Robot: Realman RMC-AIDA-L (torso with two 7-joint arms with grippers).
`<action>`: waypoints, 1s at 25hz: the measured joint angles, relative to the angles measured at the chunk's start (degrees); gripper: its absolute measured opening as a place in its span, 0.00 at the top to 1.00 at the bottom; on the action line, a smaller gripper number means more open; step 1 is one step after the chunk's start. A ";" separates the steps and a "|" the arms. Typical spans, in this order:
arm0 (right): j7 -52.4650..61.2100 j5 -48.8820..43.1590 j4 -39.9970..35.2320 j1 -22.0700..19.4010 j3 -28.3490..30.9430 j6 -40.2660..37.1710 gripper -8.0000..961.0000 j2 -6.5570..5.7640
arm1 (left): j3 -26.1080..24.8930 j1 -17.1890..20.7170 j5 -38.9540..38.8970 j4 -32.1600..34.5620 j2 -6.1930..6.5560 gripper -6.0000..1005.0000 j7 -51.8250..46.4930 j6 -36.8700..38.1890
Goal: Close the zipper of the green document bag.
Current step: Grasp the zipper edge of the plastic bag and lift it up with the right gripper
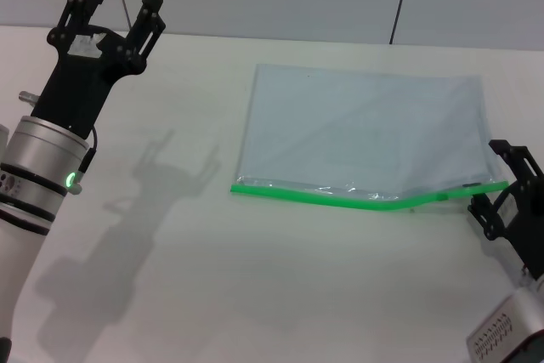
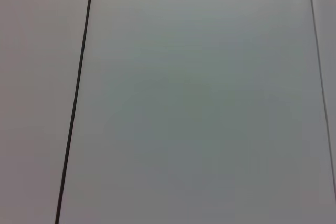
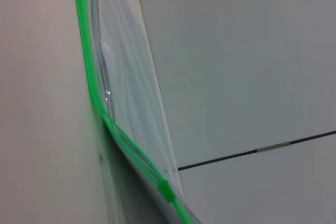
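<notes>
While the green document bag [image 1: 361, 129] is lying flat on the white table [image 1: 212, 278], toward two o'clock from the middle, its zipper [image 1: 340, 200] is running along the near edge and bending up at its right end. The small slider [image 3: 166, 190] is sitting near that raised end. The right gripper [image 1: 503, 189] is sitting at four o'clock, touching the bag's corner; it is not pinching. The left gripper [image 1: 123, 2] is hanging at ten o'clock, fingers apart, holding nothing. The bag is lying between them.

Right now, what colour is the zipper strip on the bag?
Bright green, clearest in the right wrist view: the zipper.
</notes>
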 joint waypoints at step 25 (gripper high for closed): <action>-5.15 1.58 -0.28 5.89 1.98 8.20 0.59 -0.03 | -0.02 -0.33 0.00 -0.09 -0.09 0.23 0.00 0.00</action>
